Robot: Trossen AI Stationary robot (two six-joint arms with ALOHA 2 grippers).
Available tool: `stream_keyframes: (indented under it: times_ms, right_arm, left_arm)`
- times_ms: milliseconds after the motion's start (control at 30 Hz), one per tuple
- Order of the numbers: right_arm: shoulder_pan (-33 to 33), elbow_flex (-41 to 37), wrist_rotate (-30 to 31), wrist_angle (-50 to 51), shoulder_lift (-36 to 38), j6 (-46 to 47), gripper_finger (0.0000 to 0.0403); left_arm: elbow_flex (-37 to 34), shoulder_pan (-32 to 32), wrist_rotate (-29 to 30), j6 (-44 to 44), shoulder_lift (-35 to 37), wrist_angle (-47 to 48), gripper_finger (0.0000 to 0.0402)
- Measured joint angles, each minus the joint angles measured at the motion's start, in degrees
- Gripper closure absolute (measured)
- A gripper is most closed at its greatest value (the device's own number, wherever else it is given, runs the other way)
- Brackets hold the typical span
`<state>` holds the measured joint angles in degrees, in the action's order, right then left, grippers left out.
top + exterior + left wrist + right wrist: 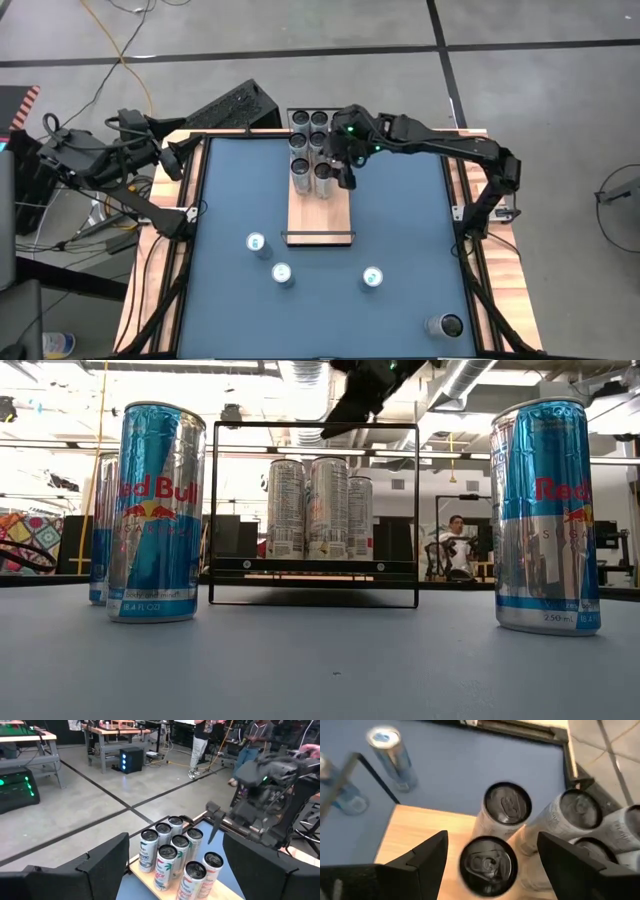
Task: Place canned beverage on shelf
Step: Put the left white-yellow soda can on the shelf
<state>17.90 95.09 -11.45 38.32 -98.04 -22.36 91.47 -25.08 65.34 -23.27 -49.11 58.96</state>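
Observation:
The shelf (pixel 320 212), a light-wood board with black rails, lies on the blue table at mid-back. Several silver cans (pixel 311 150) stand upright in a cluster on its far end, seen also in the low view (pixel 315 508) and the left wrist view (pixel 172 854). My right gripper (pixel 347 176) hangs open just above the cluster's near-right cans (pixel 490 864), clear of their tops, with nothing between its fingers. My left gripper (pixel 180 160) waits open past the table's far left corner, pointing toward the cans. Three blue-and-silver cans (pixel 256 243) (pixel 283 274) (pixel 372 277) stand on the table nearer the front.
A dark can (pixel 446 325) stands near the front right corner. The shelf's near half (pixel 420 827) is bare wood behind its black end rail (pixel 313 598). Wooden strips edge the table. People and workbenches show in the room beyond.

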Motion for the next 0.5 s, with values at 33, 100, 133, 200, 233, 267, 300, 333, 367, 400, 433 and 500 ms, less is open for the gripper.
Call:
stream_keyframes:
  times_ms: [33,100,133,200,233,267,300,333,367,400,433,500]
  right_arm:
    - [-0.14,-0.05,0.02,0.21,-0.39,0.2,0.0096]
    - [-0.15,-0.19,0.42,1.2,-1.37,1.13,0.0093]
    - [-0.19,-0.06,0.57,0.38,-1.94,1.23,0.009]
    - [-0.21,0.17,0.59,1.78,-2.43,1.32,0.0079]
    - [-0.21,0.17,0.66,2.83,-2.6,1.32,0.0071]
    - [-0.21,0.17,0.74,2.89,-2.66,1.29,0.0063]
    - [-0.21,0.17,0.79,2.76,-2.66,1.14,0.0055]
    - [-0.21,0.17,0.81,2.85,-2.64,1.07,0.0047]
    - [-0.21,0.23,0.81,2.8,-2.58,1.03,0.0038]
    - [-0.21,0.26,0.81,2.64,-2.55,1.0,0.0032]
    - [-0.21,0.26,0.83,2.76,-2.57,1.04,0.0027]
    - [0.08,0.26,0.86,3.5,-2.57,1.01,0.0021]
  left_arm:
    - [0.01,0.0,-0.04,-0.02,0.0,0.0,0.0093]
    - [-0.01,-0.02,-0.2,-0.3,-0.01,0.0,0.0093]
    - [0.0,0.0,-0.28,-0.46,0.0,0.0,0.0093]
    - [0.01,-0.02,-0.27,-0.55,-0.01,0.0,0.0093]
    - [0.01,-0.02,-0.26,-0.57,0.0,0.0,0.0093]
    - [-0.01,-0.02,-0.26,-0.6,0.01,0.0,0.0093]
    - [0.0,-0.02,-0.26,-0.74,-0.01,0.0,0.0093]
    - [0.0,-0.02,-0.25,-1.1,-0.01,0.0,0.0093]
    - [0.0,-0.02,-0.24,-1.45,0.0,0.0,0.0093]
    - [0.01,-0.02,-0.24,-1.61,0.01,0.02,0.0093]
    - [-0.01,-0.02,-0.24,-1.66,-0.01,0.02,0.0093]
    - [0.01,-0.02,-0.22,-1.87,-0.01,0.02,0.0093]
